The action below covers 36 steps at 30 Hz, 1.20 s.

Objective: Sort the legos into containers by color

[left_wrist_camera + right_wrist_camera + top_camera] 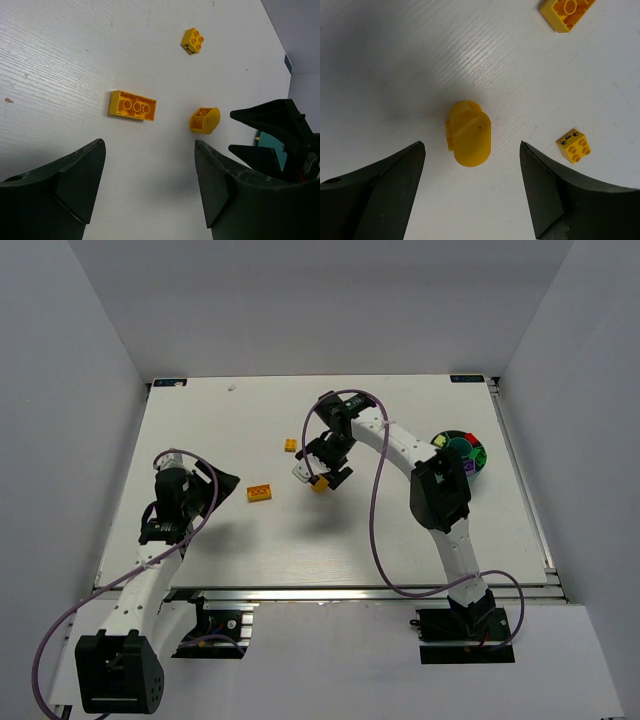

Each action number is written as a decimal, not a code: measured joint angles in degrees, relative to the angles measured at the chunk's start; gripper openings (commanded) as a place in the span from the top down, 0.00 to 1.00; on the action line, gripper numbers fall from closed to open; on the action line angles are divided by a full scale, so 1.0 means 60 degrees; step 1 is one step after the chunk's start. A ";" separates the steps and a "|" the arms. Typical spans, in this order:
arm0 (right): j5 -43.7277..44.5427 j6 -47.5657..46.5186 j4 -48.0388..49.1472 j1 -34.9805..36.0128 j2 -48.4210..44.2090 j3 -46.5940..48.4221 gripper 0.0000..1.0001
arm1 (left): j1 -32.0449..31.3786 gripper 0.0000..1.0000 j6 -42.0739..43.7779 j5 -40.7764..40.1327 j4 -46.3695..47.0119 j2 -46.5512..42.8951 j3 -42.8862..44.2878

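Note:
An oval yellow lego [320, 485] lies on the white table. My right gripper [327, 468] hovers just above it, open and empty. In the right wrist view the oval lego [468, 132] sits between and just ahead of the right gripper [471, 147] fingertips, not touched. A long yellow brick [260, 493] lies upside down to its left and also shows in the left wrist view [132, 105]. A small square yellow brick [290, 445] lies further back. My left gripper [224, 483] is open and empty, short of the long brick. The teal bowl [458, 434] at the right holds red, green and purple bricks.
The right arm's elbow [440, 490] hangs beside the bowl and covers part of it. In the left wrist view the right gripper's dark fingers [280, 135] stand right of the oval lego [204, 120]. White walls enclose the table.

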 measured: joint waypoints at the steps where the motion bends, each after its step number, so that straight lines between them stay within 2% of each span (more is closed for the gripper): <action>1: 0.0127 -0.0044 -0.0073 0.0036 0.0044 0.0095 0.19 | 0.0000 0.19 0.0033 0.0000 0.0004 -0.0011 -0.0007; 14: 0.0688 -0.0353 -0.0175 0.0153 0.0164 0.0215 0.20 | 0.0000 0.19 0.0168 0.0073 -0.0015 -0.0073 -0.0306; 22: 0.0936 -0.0066 0.0186 0.0240 0.1133 0.0379 0.22 | 0.0000 0.19 0.0164 0.0102 -0.0015 -0.0073 -0.0313; 36: 0.1082 0.0160 0.0543 0.0251 0.1446 0.0452 0.37 | 0.0000 0.19 0.0160 0.0211 0.0011 0.0124 -0.0313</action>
